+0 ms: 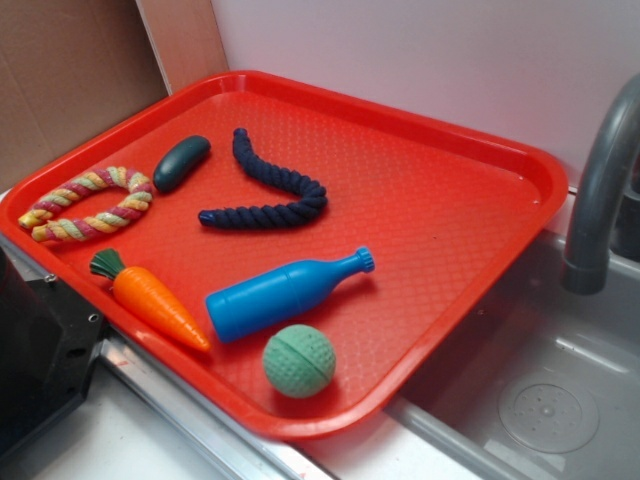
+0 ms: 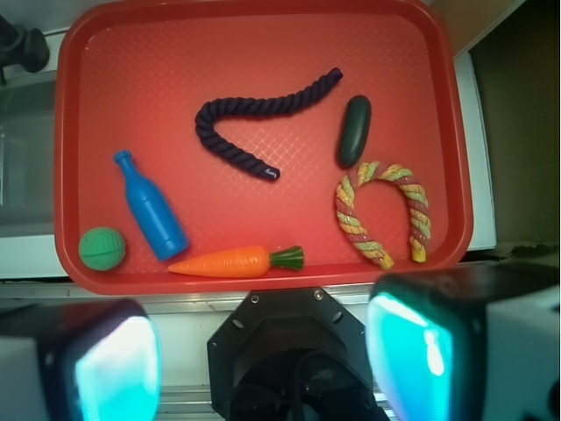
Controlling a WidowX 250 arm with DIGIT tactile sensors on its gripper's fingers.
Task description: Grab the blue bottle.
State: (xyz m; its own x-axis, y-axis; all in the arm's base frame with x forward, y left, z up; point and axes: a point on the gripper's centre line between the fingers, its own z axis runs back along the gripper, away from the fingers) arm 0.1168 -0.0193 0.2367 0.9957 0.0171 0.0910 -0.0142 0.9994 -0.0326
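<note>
The blue bottle (image 1: 283, 293) (image 2: 152, 208) lies on its side near the front of the red tray (image 1: 470, 190) (image 2: 263, 53). It rests between the orange carrot (image 1: 158, 302) (image 2: 230, 260) and the green ball (image 1: 299, 360) (image 2: 102, 248). In the exterior view its cap points to the right. My gripper (image 2: 263, 360) shows only in the wrist view, high above the tray's near edge. It is open, its cyan pads (image 2: 114, 373) wide apart with nothing between them. It is well clear of the bottle.
A dark navy rope (image 1: 270, 185) (image 2: 259, 114), a dark teal oval toy (image 1: 181, 162) (image 2: 355, 130) and a striped rope ring (image 1: 88, 203) (image 2: 383, 210) also lie on the tray. A grey faucet (image 1: 600, 190) and sink (image 1: 530, 400) sit to the right. The black robot base (image 1: 40, 350) (image 2: 285, 351) stands by the tray's front edge.
</note>
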